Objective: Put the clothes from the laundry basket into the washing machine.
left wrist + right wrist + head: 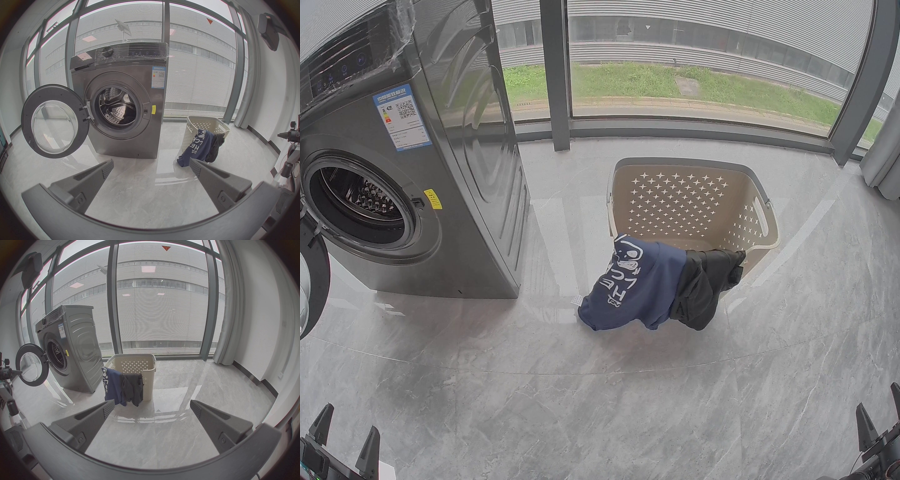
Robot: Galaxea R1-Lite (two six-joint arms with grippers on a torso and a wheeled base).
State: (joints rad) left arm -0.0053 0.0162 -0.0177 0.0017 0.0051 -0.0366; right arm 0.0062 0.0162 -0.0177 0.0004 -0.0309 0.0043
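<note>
Head view: navy shirt drapes star-perforated plastic basket; left gripper and right gripper gape.

Navy printed tee and black garment slung over beige star-holed laundry basket near rim. Grey washing machine just beside basket, door wide open.

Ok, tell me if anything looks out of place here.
The navy shirt and black garment hang over the laundry basket's near rim, draped down its outside instead of lying inside. Nothing else stands out.
</note>
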